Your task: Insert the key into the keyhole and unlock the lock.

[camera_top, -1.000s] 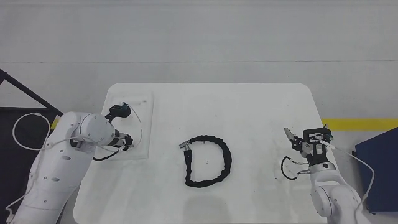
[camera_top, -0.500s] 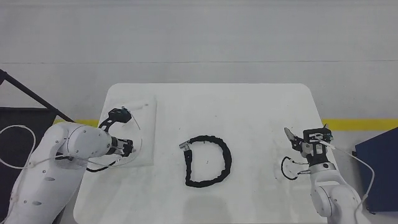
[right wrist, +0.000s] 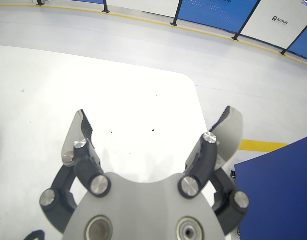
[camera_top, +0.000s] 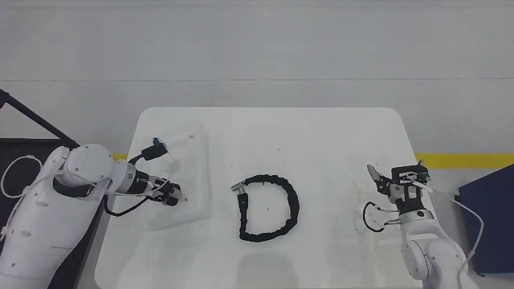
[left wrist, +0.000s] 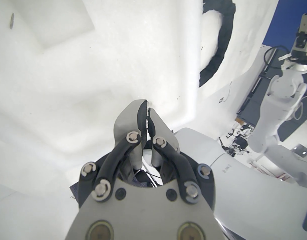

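The left hand (left wrist: 146, 109) hangs over a white foam tray (camera_top: 193, 138) on the 9 o'clock side of the tabletop (camera_top: 337, 148). Its fingers are pressed together, and whether they pinch anything cannot be told. The black chain lock (camera_top: 277, 207), curled in a D at the tabletop's centre, lies at 3 o'clock from that hand, well apart, with its metal end (camera_top: 238, 186) on the side facing it. A small grey metal piece (left wrist: 11, 20) sits in the tray's recess. The right hand (right wrist: 154, 116), fingers spread wide and empty, hovers at the tabletop's 3 o'clock edge, well apart from the chain lock.
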Controlling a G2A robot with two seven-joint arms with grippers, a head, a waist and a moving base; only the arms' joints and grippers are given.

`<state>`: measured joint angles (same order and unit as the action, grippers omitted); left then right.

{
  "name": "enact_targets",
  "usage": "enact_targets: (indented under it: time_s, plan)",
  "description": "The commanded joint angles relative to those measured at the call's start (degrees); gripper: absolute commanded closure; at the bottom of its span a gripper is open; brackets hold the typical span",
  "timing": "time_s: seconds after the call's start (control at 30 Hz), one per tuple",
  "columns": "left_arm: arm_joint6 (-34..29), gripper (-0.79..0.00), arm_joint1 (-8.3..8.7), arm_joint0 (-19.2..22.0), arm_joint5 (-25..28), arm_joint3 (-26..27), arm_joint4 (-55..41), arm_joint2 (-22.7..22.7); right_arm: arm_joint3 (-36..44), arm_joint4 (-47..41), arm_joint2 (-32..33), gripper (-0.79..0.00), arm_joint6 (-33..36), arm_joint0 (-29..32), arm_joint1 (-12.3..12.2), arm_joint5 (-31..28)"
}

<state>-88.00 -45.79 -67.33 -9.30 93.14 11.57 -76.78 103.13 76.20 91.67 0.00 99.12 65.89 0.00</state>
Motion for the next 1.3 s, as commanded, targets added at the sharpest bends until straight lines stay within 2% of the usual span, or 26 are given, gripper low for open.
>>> enact_targets:
  time_s: [0.0,0.17,0.4,0.57,0.83,1.1,1.27]
  plan:
    - [0.0,0.0,0.8,0.74,0.76,-0.49,1.64,2.28,0.0,0.0,0.0,-0.785,0.0,0.0,0.0,0.0]
    - [0.0,0.0,2.9,2.31,0.21,1.46,1.86,4.12,0.0,0.0,0.0,-0.785,0.0,0.0,0.0,0.0]
    - [0.0,0.0,4.76,0.6,-0.45,6.6,6.57,5.69,0.15,1.04,-0.31,-0.785,0.07,-0.05,0.06,-0.09]
    - [1.7,0.0,4.71,0.89,-2.11,7.06,10.63,7.39,4.02,0.25,-1.44,-0.785,0.88,1.2,0.22,-2.44]
    - [4.72,0.0,4.24,2.21,-2.51,4.29,8.01,7.53,12.87,11.57,-10.05,-0.785,0.77,0.79,0.58,-4.03]
    - [5.41,0.0,4.35,1.68,-1.1,1.11,5.09,6.29,18.35,24.0,-21.11,-0.785,-2.27,-0.61,1.4,-1.48]
    - [6.58,0.0,4.34,1.57,-0.88,0.81,3.97,5.71,18.15,25.04,-21.81,-0.785,-2.64,-0.81,1.47,-1.01]
